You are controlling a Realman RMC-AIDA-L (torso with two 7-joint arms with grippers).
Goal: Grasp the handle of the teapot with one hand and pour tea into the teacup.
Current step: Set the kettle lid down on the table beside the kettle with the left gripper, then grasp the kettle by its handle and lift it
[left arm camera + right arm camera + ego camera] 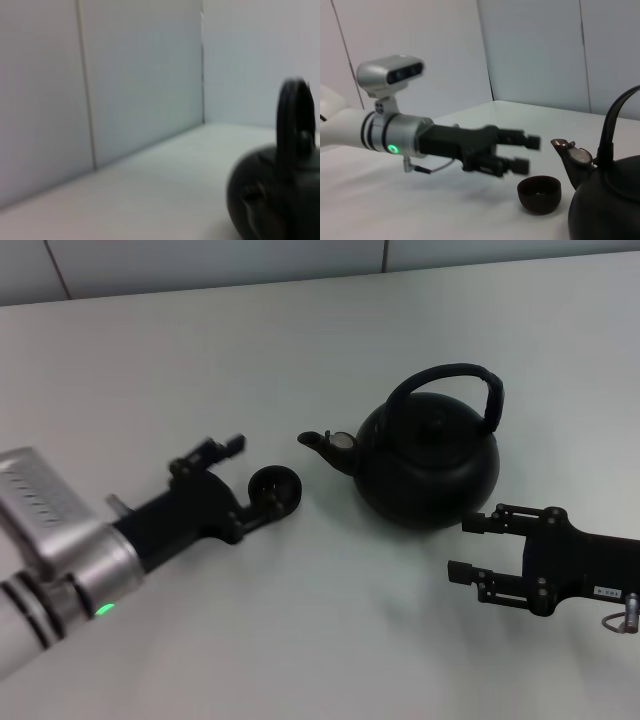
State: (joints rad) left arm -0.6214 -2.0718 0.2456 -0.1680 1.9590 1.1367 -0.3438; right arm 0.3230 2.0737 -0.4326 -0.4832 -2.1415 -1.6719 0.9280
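The black teapot (425, 465) stands upright on the white table, its spout pointing toward the teacup. Its arched handle (450, 375) is free. The small black teacup (274, 487) sits just left of the spout. My left gripper (255, 475) is open with its fingertips beside the teacup; the right wrist view shows this gripper (527, 152) just above and beside the teacup (539, 194). My right gripper (460, 546) is open and empty, low near the teapot's front right side. The teapot also shows in the left wrist view (275, 195) and the right wrist view (610, 205).
The white table (300, 640) runs back to a pale panelled wall (200, 260). Nothing else stands on it.
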